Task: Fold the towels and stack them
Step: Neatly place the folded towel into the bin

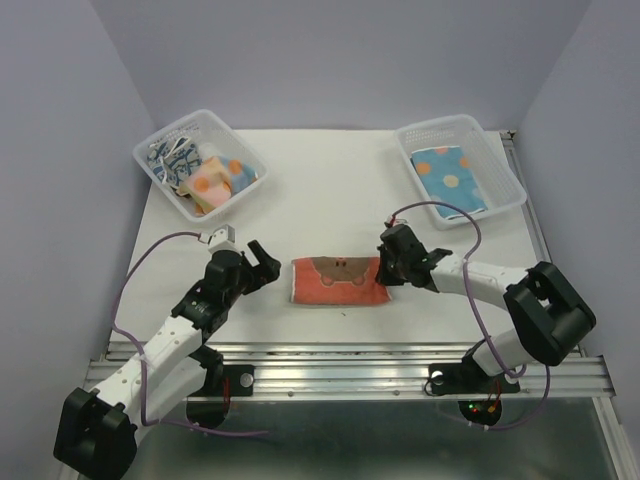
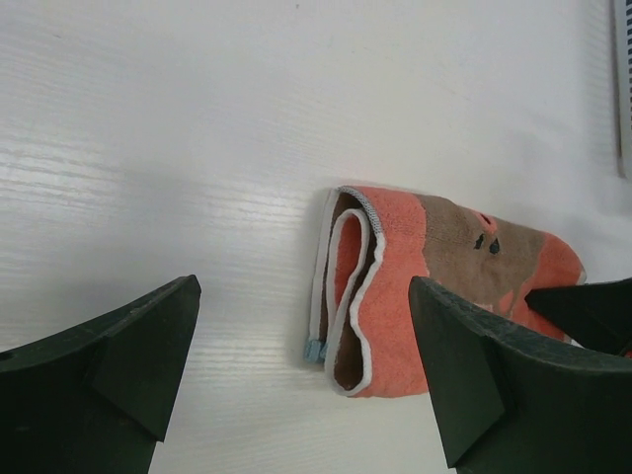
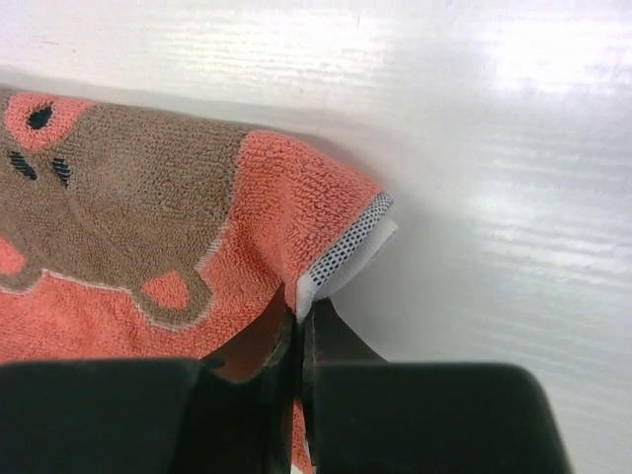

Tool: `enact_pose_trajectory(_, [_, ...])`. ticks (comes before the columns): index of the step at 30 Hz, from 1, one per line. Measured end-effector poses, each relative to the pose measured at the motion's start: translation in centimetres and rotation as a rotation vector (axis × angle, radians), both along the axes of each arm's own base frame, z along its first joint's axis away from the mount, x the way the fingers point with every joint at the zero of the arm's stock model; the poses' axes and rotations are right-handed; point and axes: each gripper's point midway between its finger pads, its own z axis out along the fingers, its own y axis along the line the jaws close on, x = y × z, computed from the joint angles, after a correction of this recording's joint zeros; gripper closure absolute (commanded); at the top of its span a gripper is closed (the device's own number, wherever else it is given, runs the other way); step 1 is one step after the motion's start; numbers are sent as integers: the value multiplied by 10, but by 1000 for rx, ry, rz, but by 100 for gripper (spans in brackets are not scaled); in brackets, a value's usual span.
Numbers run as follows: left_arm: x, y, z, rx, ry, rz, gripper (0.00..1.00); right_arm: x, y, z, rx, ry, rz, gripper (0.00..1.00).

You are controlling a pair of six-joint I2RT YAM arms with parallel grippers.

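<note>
A folded red-orange towel (image 1: pixel 338 282) with a brown bear print lies flat at the middle of the table. My right gripper (image 1: pixel 385 266) is shut on its right edge. In the right wrist view the fingertips pinch the white-trimmed corner (image 3: pixel 341 259) of the towel (image 3: pixel 148 217). My left gripper (image 1: pixel 265 263) is open and empty just left of the towel. In the left wrist view (image 2: pixel 301 380) the towel's layered left end (image 2: pixel 395 296) lies ahead between the spread fingers (image 2: pixel 489 375), apart from them. Other towels sit in the baskets.
A clear basket (image 1: pixel 215 118) at the back left holds several crumpled towels, orange-dotted (image 1: pixel 210 180) and dark blue-white (image 1: pixel 170 158). A clear basket (image 1: pixel 440 125) at the back right holds a folded blue towel with orange dots (image 1: pixel 450 178). A metal rail (image 1: pixel 350 365) runs along the near edge.
</note>
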Motion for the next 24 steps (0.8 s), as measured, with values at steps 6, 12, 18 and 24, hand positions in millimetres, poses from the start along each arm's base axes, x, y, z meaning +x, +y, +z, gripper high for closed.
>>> enact_pose_trajectory(6, [1, 7, -3, 23, 4, 29, 1, 22, -15, 11, -188, -122, 161, 99])
enact_pose_trajectory(12, [2, 10, -4, 37, 5, 46, 1, 50, -43, 31, -379, -223, 375, 99])
enact_pose_trajectory(18, [2, 14, -9, 56, 20, 62, 1, 69, -83, 71, -440, -366, 570, 98])
enact_pose_trajectory(24, [1, 15, -14, 67, 38, 62, 1, 82, -114, 91, -531, -401, 741, 98])
